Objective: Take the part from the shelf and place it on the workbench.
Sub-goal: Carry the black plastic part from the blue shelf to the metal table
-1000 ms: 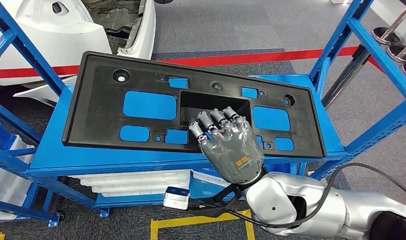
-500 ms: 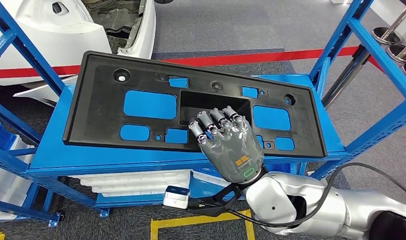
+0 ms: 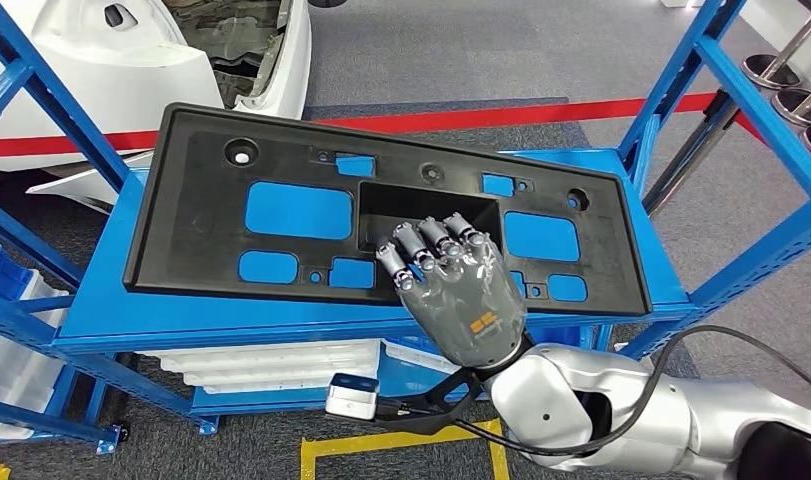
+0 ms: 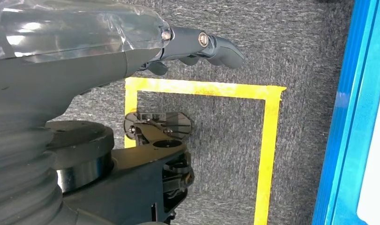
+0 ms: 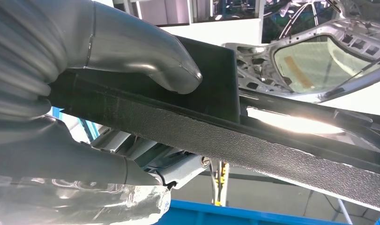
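Observation:
A long black plastic panel point(image 3: 201, 215) with several cut-outs is held up off the blue shelf top point(image 3: 231, 322). My right hand point(image 3: 461, 295) grips its near edge below the middle recess, fingers curled over the top face. In the right wrist view the thumb point(image 5: 145, 56) presses one face of the panel edge point(image 5: 253, 140) and the fingers point(image 5: 85, 161) clamp the other. My left hand point(image 4: 85, 51) hangs over the carpet with its fingers point(image 4: 211, 44) stretched out, holding nothing.
Blue shelf uprights point(image 3: 771, 130) flank the panel on both sides. White trays point(image 3: 271, 365) sit on the lower shelf. A white car body point(image 3: 131, 50) stands behind at the left. Yellow tape point(image 3: 401, 440) marks the carpet in front of the shelf.

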Tool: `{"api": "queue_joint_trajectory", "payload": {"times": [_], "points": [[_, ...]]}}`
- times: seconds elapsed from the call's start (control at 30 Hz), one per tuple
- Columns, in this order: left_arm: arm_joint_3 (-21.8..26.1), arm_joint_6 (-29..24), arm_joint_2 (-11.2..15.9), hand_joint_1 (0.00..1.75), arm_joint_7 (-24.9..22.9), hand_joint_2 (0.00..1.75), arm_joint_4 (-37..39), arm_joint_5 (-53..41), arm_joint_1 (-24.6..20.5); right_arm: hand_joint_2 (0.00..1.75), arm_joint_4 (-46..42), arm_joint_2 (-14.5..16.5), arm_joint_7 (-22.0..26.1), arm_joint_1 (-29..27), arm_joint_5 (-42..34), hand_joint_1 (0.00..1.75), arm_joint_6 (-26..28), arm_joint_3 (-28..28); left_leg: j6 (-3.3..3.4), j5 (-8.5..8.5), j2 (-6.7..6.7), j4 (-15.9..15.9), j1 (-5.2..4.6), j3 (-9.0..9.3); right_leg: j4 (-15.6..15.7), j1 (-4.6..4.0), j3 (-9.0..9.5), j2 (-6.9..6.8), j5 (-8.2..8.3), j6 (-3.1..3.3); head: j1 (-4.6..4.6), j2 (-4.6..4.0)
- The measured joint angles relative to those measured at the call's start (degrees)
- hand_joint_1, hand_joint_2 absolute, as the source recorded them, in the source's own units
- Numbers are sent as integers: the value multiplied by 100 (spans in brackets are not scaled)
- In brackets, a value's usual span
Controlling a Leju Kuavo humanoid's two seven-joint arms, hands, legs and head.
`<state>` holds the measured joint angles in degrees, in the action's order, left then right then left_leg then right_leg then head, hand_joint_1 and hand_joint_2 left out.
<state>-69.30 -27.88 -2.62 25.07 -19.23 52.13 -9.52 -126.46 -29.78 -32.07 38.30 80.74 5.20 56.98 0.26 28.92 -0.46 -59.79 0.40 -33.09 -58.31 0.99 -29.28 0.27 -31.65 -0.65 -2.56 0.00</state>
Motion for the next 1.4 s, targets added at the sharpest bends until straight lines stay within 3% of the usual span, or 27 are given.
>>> {"api": "queue_joint_trajectory", "payload": {"times": [0.13, 0.2, 0.3, 0.33, 0.37, 0.4, 0.47, 0.5, 0.57, 0.67, 0.7, 0.77, 0.83, 0.87, 0.9, 1.0, 1.07, 1.13, 1.2, 1.27, 1.33, 1.37, 1.4], "points": [[39, -45, -1, 0, -17, 175, 0, 10, -1, 175, 0, 3, 4, -2, -1, 175, 25, 5, 45, -20, 3, 44, 4, 11, 19, 20, 8, -1, 7, -37, -1, 0], [54, -69, -2, 0, -21, 175, 0, 15, -3, 175, 1, 4, 7, -4, -1, 175, 38, 3, 99, -76, 27, 167, 43, 64, -135, 19, -54, -1, -101, -58, -14, 0], [78, -92, -4, 0, -21, 175, 0, 17, 0, 175, 5, 14, 11, -19, 0, 175, 55, 4, 131, -108, 55, 239, 66, 101, -1104, 39, -555, -2, -525, -105, -65, 0], [81, -98, -5, 0, -21, 175, 0, 17, 4, 175, 8, 16, 12, -27, 0, 175, 57, 5, 127, -104, 55, 234, 72, 102, -1416, 56, -745, -3, -587, -131, -77, 0], [83, -105, -6, 0, -21, 175, 1, 16, 9, 175, 10, 17, 13, -35, 0, 175, 57, 5, 116, -96, 53, 225, 84, 105, -1550, 75, -858, -3, -539, -155, -83, 0], [84, -114, -8, 0, -21, 175, 1, 16, 13, 175, 13, 17, 13, -39, 0, 175, 56, 6, 92, -80, 47, 208, 105, 112, -1469, 98, -873, -5, -378, -181, -85, 0], [86, -132, -12, 0, -22, 175, 2, 14, 15, 175, 15, 19, 14, -43, 0, 175, 51, 7, -1, -19, 24, 136, 154, 114, -826, 146, -659, -11, 72, -256, -97, 0], [87, -138, -14, 0, -23, 175, 4, 12, 11, 175, 16, 20, 14, -44, 0, 175, 48, 8, -60, 16, 11, 70, 163, 92, -524, 151, -559, -6, 211, -275, -125, 0], [90, -144, -14, 0, -26, 175, 8, 5, 7, 175, 20, 20, 14, -58, 0, 175, 41, 8, -156, 42, -7, -12, 137, 31, -319, 146, -522, 14, 241, -245, -132, 0], [91, -145, -17, 0, -30, 175, 10, -3, 12, 175, 19, 17, 14, -63, 0, 175, 32, 6, -235, 46, -8, -38, 136, 11, -346, 134, -567, 21, 248, -114, -65, 0], [91, -145, -17, 0, -31, 175, 11, -7, 7, 175, 18, 18, 14, -58, 0, 175, 26, 5, -248, 131, 0, -147, 140, -25, -341, 132, -567, 12, 256, -77, -52, 0], [91, -146, -17, 0, -31, 175, 11, -17, -4, 175, 17, 21, 13, -51, 0, 175, 7, 5, -254, 470, 14, -714, 126, -251, -331, 115, -566, -14, 265, -8, -10, 0], [91, -146, -17, 0, -31, 175, 11, -24, -1, 175, 17, 21, 12, -48, 0, 175, -14, 6, -228, 787, 19, -1459, 95, -577, -331, 68, -572, -30, 267, 36, 10, 0], [91, -146, -17, 0, -31, 175, 11, -30, 2, 175, 17, 21, 12, -48, 0, 175, -23, 7, -199, 815, 19, -1648, 75, -659, -331, 38, -572, -32, 268, 52, 14, 0], [91, -145, -17, 0, -31, 175, 11, -38, 4, 175, 17, 21, 11, -48, 0, 175, -38, 7, -151, 730, 18, -1613, 48, -639, -332, 9, -570, -30, 271, 63, 14, 0], [91, -143, -16, 0, -29, 175, 11, -63, -2, 175, 17, 21, 9, -39, 0, 175, -77, 6, 71, 194, 11, -576, -69, -161, -329, -62, -552, -15, 274, 76, 8, 0], [91, -141, -15, 0, -25, 175, 11, -68, -5, 175, 17, 21, 8, -28, 0, 175, -91, 6, 154, 65, 6, -137, -129, 10, -324, -67, -564, -13, 288, 58, -4, 0], [91, -140, -15, 0, -17, 175, 11, -68, 1, 175, 17, 21, 8, -21, 0, 175, -106, 7, 163, 40, 4, -47, -141, 18, -302, -54, -577, -14, 321, 9, -9, 0], [92, -140, -15, 0, -8, 175, 11, -68, 2, 175, 16, 21, 8, -10, 0, 175, -122, 7, 178, -28, 22, 56, -104, 35, -371, -54, -601, -17, 247, -43, -18, 0], [93, -140, -19, 0, -1, 175, 11, -68, -2, 175, 15, 24, 8, 16, 0, 175, -137, 9, 202, -97, 48, 137, -72, 29, -789, -51, -760, -18, -69, -91, -46, 0], [93, -139, -26, 0, -1, 175, 11, -68, 2, 175, 15, 27, 8, 33, 0, 175, -162, 18, 214, -123, 60, 138, -71, -12, -1478, -36, -1023, -18, -436, -142, -73, 0], [93, -138, -28, 0, -1, 175, 11, -67, 6, 175, 15, 27, 8, 34, 0, 175, -175, 25, 210, -131, 64, 129, -69, -29, -1704, -24, -1091, -19, -507, -163, -79, 0], [93, -138, -30, 0, -1, 175, 11, -67, 11, 175, 15, 27, 8, 35, 0, 175, -189, 33, 204, -137, 66, 117, -65, -42, -1730, -12, -1061, -21, -466, -181, -84, 0]]}}
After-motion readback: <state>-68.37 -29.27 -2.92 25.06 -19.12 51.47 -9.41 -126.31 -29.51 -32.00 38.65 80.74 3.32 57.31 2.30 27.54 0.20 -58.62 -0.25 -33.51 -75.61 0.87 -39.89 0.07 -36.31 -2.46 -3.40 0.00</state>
